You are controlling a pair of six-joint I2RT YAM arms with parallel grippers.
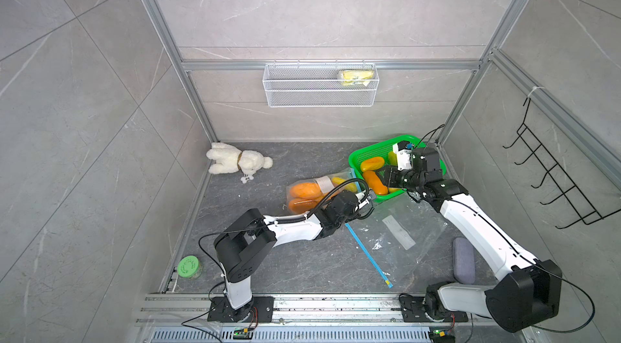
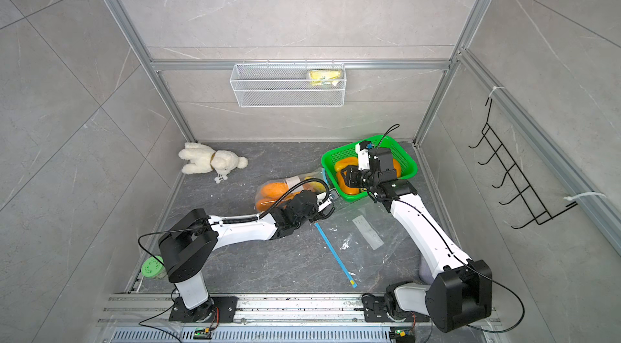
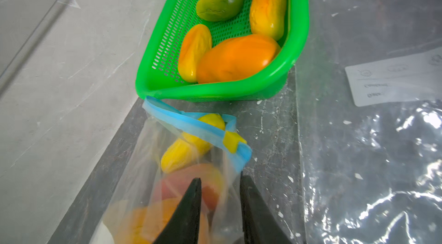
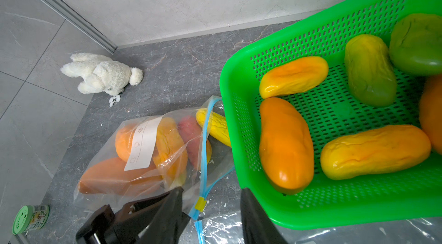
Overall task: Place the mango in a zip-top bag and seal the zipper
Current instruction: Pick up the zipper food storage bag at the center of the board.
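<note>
Both top views: the left arm (image 1: 295,227) rises from its base at lower centre-left, elbow bent, forearm reaching toward mid-frame. The left gripper (image 1: 367,199) sits low, pointing right, and its jaws are parted by a narrow gap (wrist view slightly blurred). The right arm (image 1: 477,223) runs from the lower right corner up to right of centre, wrist turned leftward. The right gripper (image 4: 211,191) has its jaws moderately apart.

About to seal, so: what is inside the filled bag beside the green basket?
Inside the bag: several orange mangoes, a reddish one, and a yellow mango poking out through the open blue zipper. They overlap and the white label covers part, so the exact count is hidden.
</note>
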